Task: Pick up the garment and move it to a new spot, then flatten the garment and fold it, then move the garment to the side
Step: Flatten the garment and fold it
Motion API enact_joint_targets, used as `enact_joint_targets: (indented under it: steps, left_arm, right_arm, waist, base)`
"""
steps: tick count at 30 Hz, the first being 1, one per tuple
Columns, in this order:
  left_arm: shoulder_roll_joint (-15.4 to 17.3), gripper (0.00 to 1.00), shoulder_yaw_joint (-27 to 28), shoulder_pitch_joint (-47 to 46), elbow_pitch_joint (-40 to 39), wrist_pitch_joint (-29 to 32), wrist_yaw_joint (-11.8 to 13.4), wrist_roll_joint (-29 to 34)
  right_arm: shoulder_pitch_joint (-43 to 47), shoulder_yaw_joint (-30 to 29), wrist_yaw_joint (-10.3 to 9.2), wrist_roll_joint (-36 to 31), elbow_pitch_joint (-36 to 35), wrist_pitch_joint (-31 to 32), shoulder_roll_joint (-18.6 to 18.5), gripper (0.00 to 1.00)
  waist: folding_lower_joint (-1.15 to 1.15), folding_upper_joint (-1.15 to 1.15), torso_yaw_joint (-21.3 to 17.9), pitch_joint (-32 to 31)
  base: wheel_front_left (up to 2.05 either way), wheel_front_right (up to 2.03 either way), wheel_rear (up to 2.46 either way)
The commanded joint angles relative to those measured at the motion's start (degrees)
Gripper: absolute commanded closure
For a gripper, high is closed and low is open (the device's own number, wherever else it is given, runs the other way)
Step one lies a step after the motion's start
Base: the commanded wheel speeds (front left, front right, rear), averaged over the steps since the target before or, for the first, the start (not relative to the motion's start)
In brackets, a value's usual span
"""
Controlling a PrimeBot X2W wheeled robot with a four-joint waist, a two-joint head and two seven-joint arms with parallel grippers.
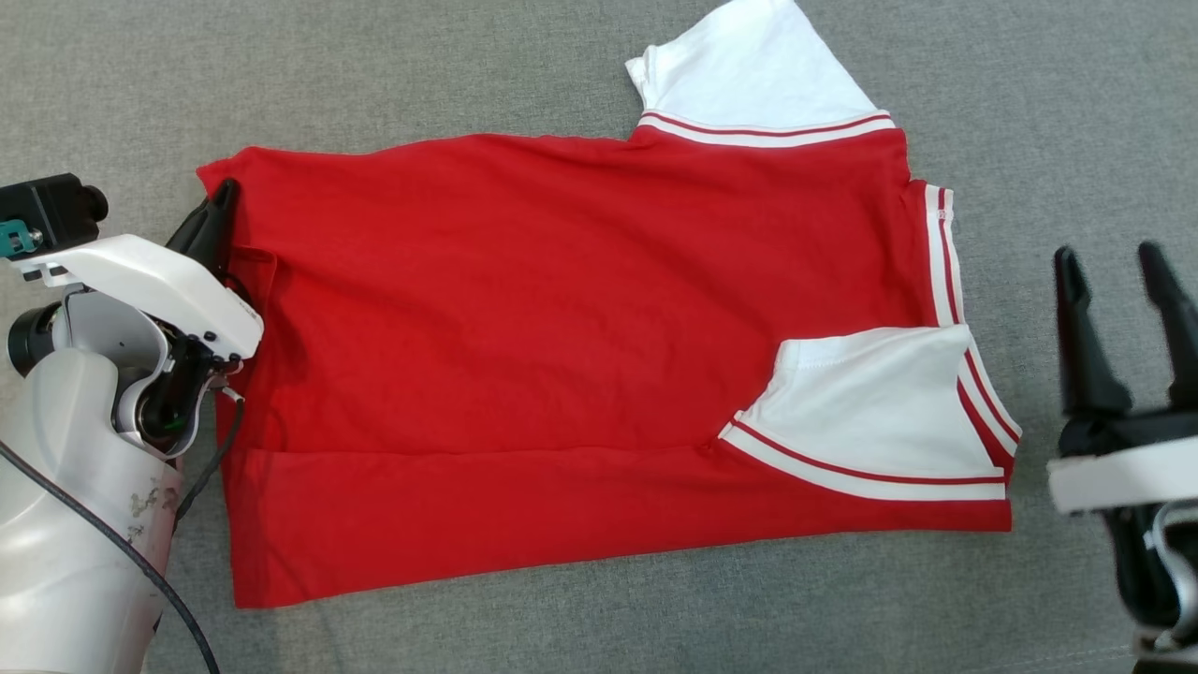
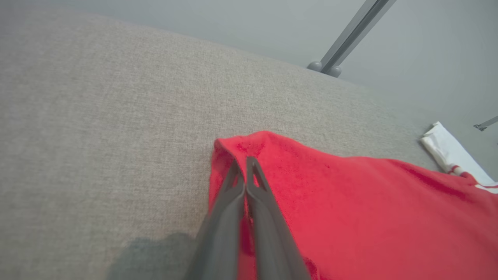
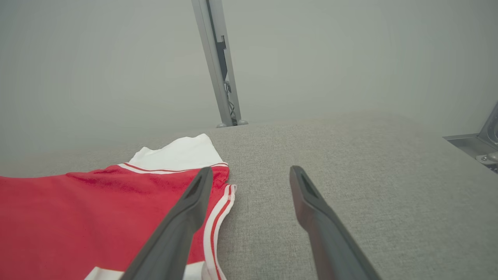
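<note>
Now pinches the far hem corner of the red garment (image 1: 562,356) with the left gripper (image 2: 246,165) closed tight, keeping the right gripper (image 1: 1116,271) spread wide and empty just beside the collar end, lengthwise left-to-right across the grey surface (image 1: 421,75).

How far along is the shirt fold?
Done: red shirt lies flat on the grey cloth surface, near sleeve turned in, near edge apparently folded over. In hand: left gripper shut on the hem corner; right gripper open, off the shirt. Left: remaining folds, move aside.
</note>
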Motion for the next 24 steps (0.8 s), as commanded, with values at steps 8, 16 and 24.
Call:
enact_joint_targets:
  steps: [8, 16, 24]
  left_arm:
    - [-1.7, 1.00, -3.2, -3.1, -0.7, -2.1, -0.7, 1.1]
    - [-4.7, 1.00, -6.7, -6.6, -1.2, -2.9, -0.9, 2.3]
    - [-7.9, 1.00, -11.0, -10.0, -1.4, -3.2, -0.8, 3.0]
  right_arm:
    - [-16.0, 1.7, -0.02, 3.5, 7.7, 1.9, -8.8, 0.00]
    - [-31.0, 11.5, -0.02, 6.2, 19.5, 4.7, -13.5, 0.00]
    - [-43.7, 23.3, -0.03, 9.4, 35.2, 6.7, -15.9, 0.00]
  waist:
    - [0.00, 0.00, 3.3, 1.0]
    - [0.00, 0.00, 7.8, 3.9]
    - [0.00, 0.00, 12.5, 7.5]
  base:
    - [0.00, 0.00, 0.00]
    - [0.00, 0.00, 0.00]
    - [0.00, 0.00, 0.00]
